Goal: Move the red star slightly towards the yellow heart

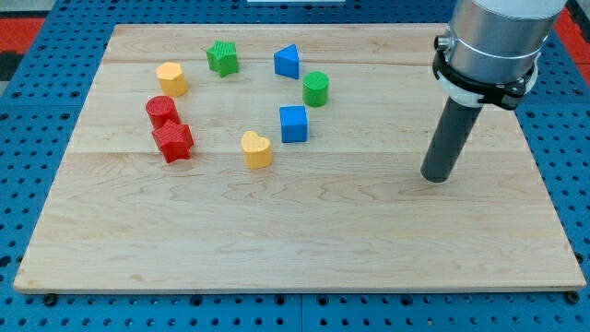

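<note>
The red star (172, 142) lies at the view's left on the wooden board (304, 240). The yellow heart (256, 148) lies to its right, about a block's width of bare wood between them. My tip (436, 177) rests on the board far to the view's right, well away from both blocks and touching none.
A red cylinder (161, 111) sits just above the red star, touching it. A yellow hexagon (171, 78), green star (222, 57), blue triangle (288, 62), green cylinder (316, 88) and blue cube (293, 124) form an arc across the top.
</note>
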`<state>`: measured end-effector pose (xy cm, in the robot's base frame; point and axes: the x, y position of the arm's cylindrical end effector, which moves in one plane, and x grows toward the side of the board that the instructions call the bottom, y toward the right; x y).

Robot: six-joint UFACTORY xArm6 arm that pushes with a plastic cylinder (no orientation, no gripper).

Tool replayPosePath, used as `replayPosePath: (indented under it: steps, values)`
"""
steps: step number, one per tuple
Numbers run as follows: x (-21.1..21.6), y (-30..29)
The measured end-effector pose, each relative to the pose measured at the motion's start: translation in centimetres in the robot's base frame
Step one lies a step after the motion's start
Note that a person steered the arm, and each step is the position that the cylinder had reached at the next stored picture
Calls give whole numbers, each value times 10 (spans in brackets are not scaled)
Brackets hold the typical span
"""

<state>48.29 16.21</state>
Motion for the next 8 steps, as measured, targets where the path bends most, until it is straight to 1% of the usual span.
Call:
replayPosePath:
  steps: [2, 4, 5, 6, 7, 8]
  values:
    - [0, 4]
    - [7, -21]
    - [67, -40]
    - [82, -102]
    - [74, -170]
    - [74, -257]
